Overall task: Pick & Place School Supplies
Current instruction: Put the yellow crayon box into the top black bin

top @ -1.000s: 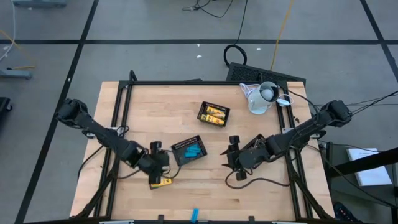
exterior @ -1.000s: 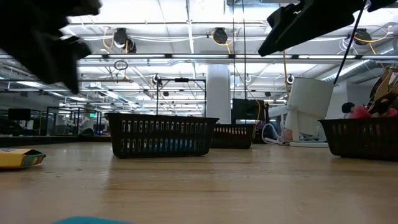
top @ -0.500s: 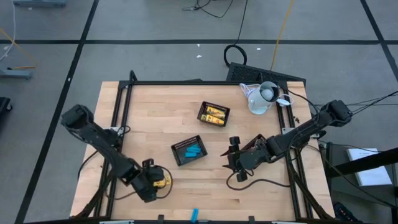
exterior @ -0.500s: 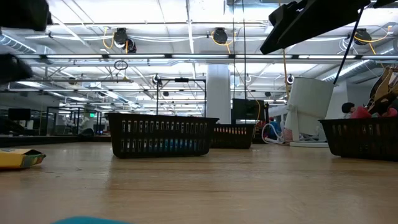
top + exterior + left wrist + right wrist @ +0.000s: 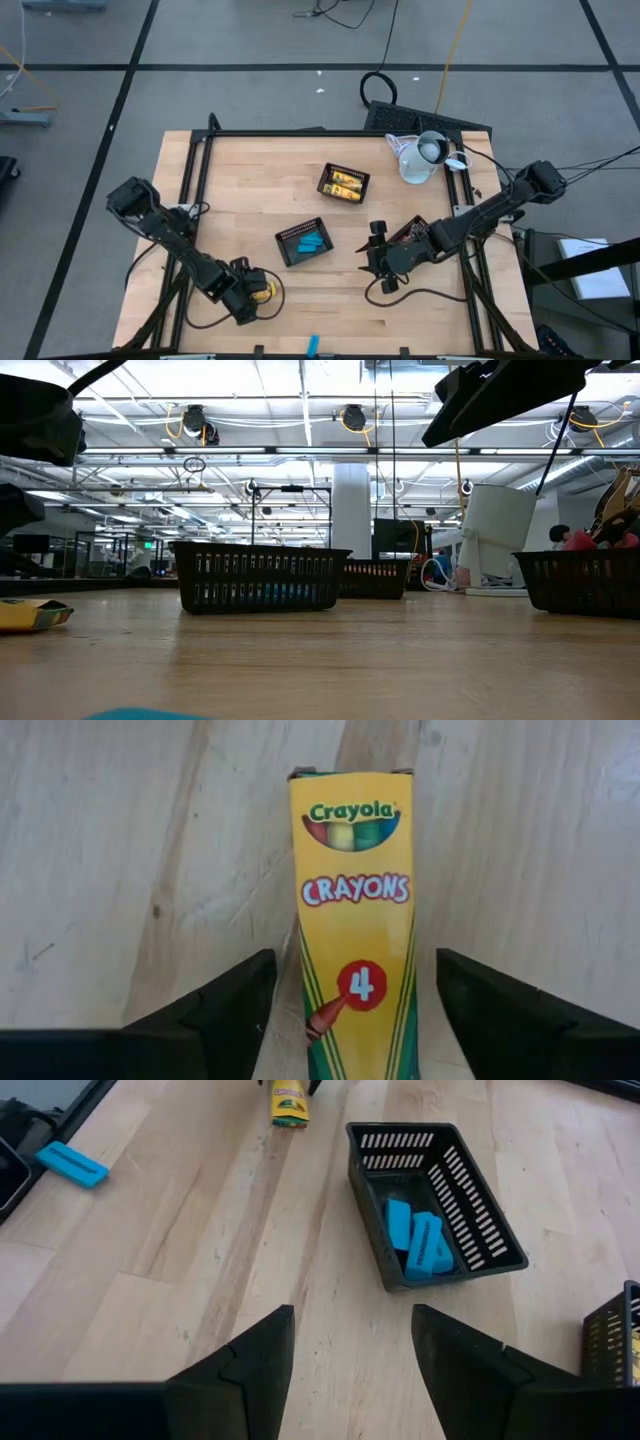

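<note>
A yellow crayon box (image 5: 355, 910) lies flat on the wood near the table's near-left part (image 5: 263, 290). My left gripper (image 5: 355, 960) is open above it, one finger on each side of the box's near end, with a gap on both sides. My right gripper (image 5: 352, 1312) is open and hangs over the table's middle-right (image 5: 375, 258), touching nothing. A black mesh tray (image 5: 480, 1230) holds bright-blue pieces (image 5: 425, 1245). One more blue piece (image 5: 312, 345) lies at the near edge. A second tray (image 5: 344, 184) holds yellow-and-black boxes.
A white jug (image 5: 420, 157) stands at the far right. In the low view a third tray (image 5: 585, 580) with red-handled tools stands on the right, under the right arm. Bare wood lies between the trays and the near edge.
My left gripper has moved from beside the blue-piece tray toward the table's near edge and has turned, so that it now stands over the crayon box. The box has stayed where it was. The right arm has kept still.
</note>
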Controlling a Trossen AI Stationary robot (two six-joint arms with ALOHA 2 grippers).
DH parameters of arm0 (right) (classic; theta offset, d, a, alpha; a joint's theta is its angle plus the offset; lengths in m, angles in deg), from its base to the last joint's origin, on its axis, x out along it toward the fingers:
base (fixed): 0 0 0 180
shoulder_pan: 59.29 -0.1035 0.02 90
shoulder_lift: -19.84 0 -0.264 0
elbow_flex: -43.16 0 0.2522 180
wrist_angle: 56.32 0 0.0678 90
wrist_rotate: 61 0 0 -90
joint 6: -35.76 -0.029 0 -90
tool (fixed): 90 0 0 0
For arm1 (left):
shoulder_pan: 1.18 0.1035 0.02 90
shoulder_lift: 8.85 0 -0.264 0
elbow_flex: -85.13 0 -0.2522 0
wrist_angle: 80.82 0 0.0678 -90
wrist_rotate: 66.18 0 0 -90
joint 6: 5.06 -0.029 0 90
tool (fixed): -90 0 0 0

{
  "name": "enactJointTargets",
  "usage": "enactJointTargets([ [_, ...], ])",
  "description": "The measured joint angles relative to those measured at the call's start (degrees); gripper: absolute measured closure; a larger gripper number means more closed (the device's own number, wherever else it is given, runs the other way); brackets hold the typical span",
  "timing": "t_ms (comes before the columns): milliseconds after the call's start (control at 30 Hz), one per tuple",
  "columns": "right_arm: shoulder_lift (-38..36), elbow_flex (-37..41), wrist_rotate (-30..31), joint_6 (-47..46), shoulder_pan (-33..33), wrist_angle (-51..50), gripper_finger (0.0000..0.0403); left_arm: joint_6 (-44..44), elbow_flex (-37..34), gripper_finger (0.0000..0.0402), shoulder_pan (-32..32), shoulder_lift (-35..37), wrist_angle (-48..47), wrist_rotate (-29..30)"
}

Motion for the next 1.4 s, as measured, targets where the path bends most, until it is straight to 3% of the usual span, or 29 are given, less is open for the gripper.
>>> enactJointTargets([
  [400, 0.0, 0.0, 0.0, -0.1, 0.0, 0.0, 0.0211, -2.8, -0.1, 0.033, 0.0, -0.2, 0.3, 1.6],
  [700, 0.0, 0.0, -0.2, 0.6, 0.0, 0.3, 0.0211, -7.4, 0.0, 0.033, 2.2, -0.2, 0.1, -1.4],
  [833, 0.0, 0.0, -3.1, 2.1, 0.4, 1.5, 0.0211, -9.9, 1.9, 0.033, 4.1, 0.3, -4.8, -2.2],
  [1100, 4.0, -0.1, -3.2, 6.7, 4.1, 7.8, 0.0195, -16.4, 11.2, 0.033, 9.6, 2.0, -21.8, 2.9],
  [1400, 8.7, 0.0, -7.9, 12.6, 9.0, 15.8, 0.0179, -25.5, 16.4, 0.033, 16.7, 2.1, -28.7, 5.7],
])
